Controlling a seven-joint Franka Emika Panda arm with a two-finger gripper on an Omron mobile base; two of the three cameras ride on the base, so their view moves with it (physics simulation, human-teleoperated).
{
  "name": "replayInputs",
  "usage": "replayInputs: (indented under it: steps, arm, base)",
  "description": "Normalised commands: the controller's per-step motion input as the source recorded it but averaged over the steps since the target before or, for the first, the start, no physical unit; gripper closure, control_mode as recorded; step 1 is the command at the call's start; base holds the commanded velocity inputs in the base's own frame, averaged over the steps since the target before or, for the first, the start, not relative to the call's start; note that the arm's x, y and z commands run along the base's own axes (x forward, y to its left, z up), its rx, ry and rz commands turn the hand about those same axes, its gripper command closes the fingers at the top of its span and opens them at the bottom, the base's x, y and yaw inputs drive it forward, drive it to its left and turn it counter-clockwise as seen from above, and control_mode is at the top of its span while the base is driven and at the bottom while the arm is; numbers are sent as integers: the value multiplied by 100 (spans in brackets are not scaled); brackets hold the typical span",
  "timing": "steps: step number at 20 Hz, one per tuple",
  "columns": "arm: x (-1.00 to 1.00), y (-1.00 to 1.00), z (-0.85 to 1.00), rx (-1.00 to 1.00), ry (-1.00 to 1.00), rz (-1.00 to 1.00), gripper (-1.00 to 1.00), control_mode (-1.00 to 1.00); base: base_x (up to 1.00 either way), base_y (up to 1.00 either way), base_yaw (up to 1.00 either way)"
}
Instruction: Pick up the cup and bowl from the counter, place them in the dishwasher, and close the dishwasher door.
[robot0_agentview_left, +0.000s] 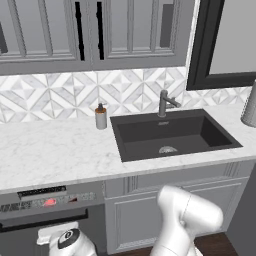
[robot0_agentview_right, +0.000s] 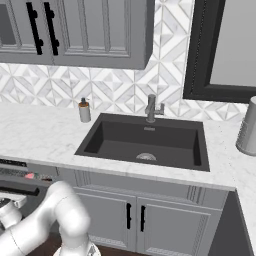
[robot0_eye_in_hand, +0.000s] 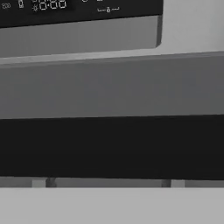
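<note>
counter (robot0_agentview_left: 55, 150) white marble, dark sink (robot0_agentview_left: 172, 135) inset

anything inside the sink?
The sink basin shows only its drain at the bottom; no dishes. The faucet stands at its back rim. The near inner wall is hidden by the counter edge.
</note>
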Motion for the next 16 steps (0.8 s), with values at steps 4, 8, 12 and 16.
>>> replayInputs:
  steps: [4, 8, 12, 16]
  arm:
    - [100, -58, 0, 21, -22, -3, -100, -100]
    - [100, -57, 0, 21, -23, -3, -100, -100]
    - [100, -52, 0, 21, -18, -1, -100, -100]
    - [100, -55, -7, 21, -11, 0, -100, -100]
  base:
    - [0, 0, 0]
    - [0, 0, 0]
    - [0, 0, 0]
    - [0, 0, 0]
